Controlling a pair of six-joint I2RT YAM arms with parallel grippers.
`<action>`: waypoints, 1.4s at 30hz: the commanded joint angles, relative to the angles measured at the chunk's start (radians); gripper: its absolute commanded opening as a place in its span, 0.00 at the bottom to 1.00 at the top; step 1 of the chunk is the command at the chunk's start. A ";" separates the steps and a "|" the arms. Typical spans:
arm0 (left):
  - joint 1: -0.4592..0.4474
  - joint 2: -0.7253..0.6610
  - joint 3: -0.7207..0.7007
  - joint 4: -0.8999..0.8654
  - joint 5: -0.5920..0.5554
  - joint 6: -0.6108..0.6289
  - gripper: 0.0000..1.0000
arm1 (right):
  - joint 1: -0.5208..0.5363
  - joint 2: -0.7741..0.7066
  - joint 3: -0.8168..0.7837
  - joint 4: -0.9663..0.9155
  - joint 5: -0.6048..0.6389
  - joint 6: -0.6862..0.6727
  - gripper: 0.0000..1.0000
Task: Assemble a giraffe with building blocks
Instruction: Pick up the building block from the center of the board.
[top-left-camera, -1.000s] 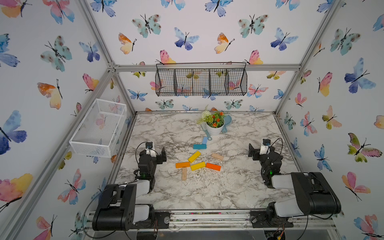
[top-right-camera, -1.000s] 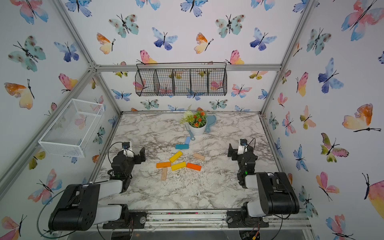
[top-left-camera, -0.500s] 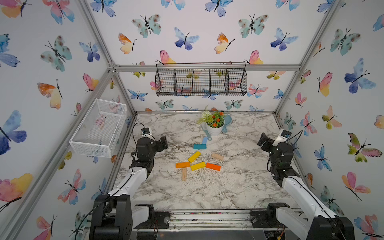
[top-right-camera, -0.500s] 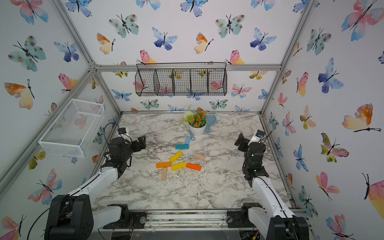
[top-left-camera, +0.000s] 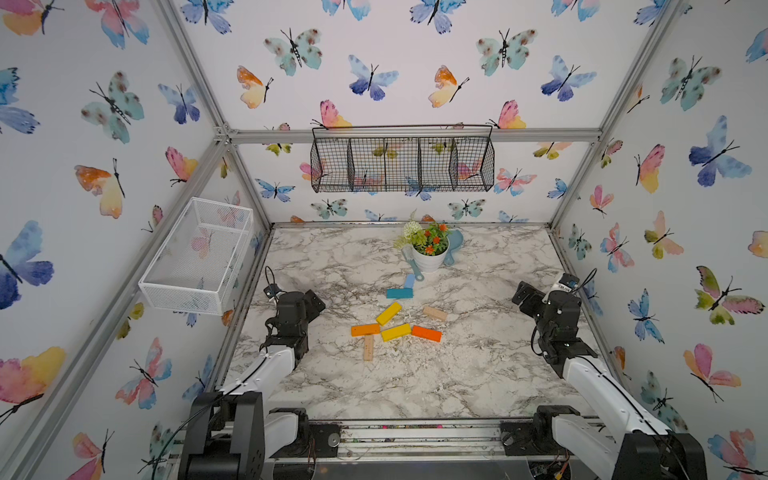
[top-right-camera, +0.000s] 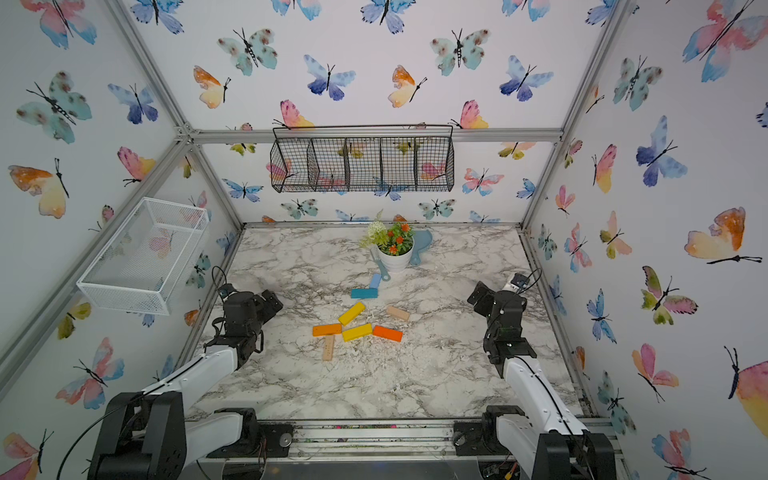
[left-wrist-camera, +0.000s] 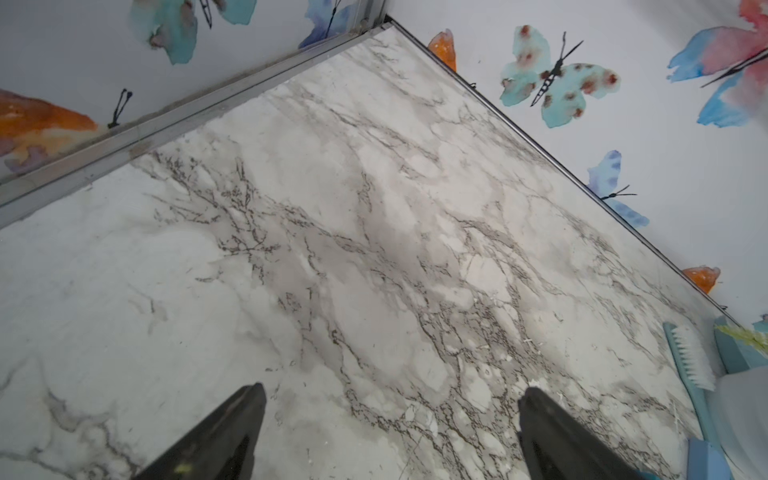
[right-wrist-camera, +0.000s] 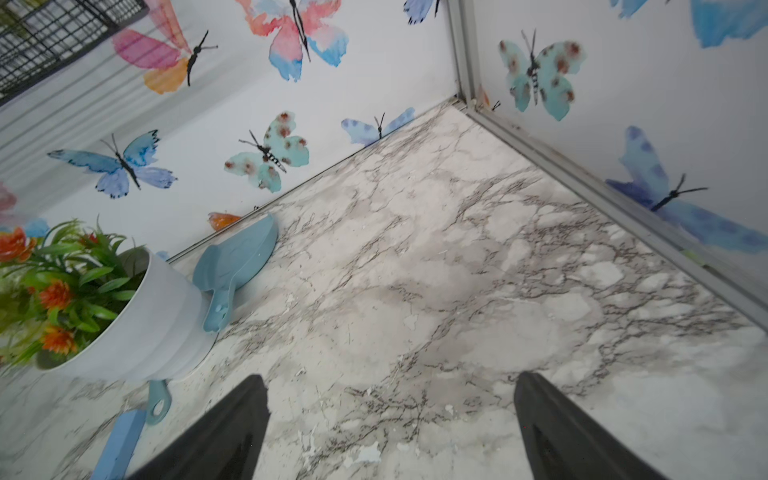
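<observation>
Left hand (top-left-camera: 314, 300) and right hand (top-left-camera: 523, 296) hang wide open, holding nothing, at opposite edges of the marble desk (top-left-camera: 457, 374). The eight blocks (top-left-camera: 395, 332) lie loose at mid-desk between them, the light-blue block (top-left-camera: 409, 281) nearest the pot (top-left-camera: 430, 259), just beside the teal block (top-left-camera: 400, 293).

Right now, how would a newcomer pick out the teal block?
Find the white flower pot at the back of the marble table. Just in front of it lies the teal block, crosswise, darker than the light-blue block by its end.
</observation>
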 joint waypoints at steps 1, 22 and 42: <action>0.011 0.033 0.036 -0.010 0.087 -0.022 0.99 | 0.001 0.008 -0.046 0.043 -0.146 -0.025 0.96; -0.597 0.560 0.670 -0.319 0.167 0.397 0.87 | 0.359 0.224 -0.036 0.201 0.024 -0.157 0.98; -0.596 0.949 1.088 -0.515 0.202 0.615 0.73 | 0.377 0.282 -0.006 0.211 -0.024 -0.169 0.98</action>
